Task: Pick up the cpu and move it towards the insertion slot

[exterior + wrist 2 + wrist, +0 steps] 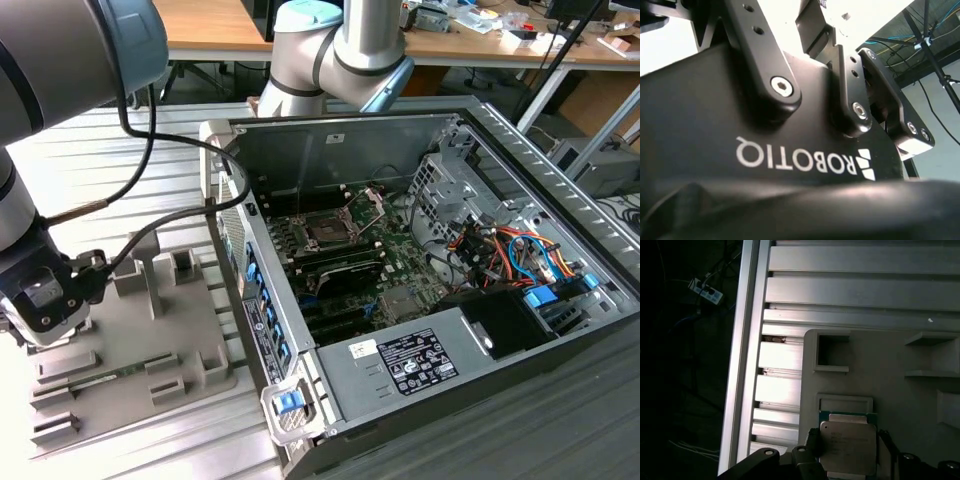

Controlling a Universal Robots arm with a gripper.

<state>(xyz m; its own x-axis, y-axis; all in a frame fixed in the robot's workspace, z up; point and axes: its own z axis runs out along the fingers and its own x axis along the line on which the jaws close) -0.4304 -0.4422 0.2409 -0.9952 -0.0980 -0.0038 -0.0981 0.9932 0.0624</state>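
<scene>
Closest in, in the first wrist view: gripper (846, 455) down over the cpu (848, 441), straddling the pale metal lid. Clamped on the chip. Green board edge peeking out along one side of the lid. Above the grey fixture tray (880, 355), outside the computer case (470, 130) and well away from its perforated side wall.

Judged best for this grasp:
- Bear on two opposite edges, centred.
- Keep pressure light and the chip dead level.
- Touch nothing on the underside.
- Mind that side wall, standing between chip and socket.

Further off, inside the case on the motherboard: insertion slot (325, 228), dark centre bare, with the retention bracket (372, 200) swung up.

As for writing:
- Faint print on the chip lid, too small to make out.
- Bold white lettering (795, 160) across the gripper body in the second wrist view.
- A white label (415, 362) on the grey box at the case's near end.
</scene>
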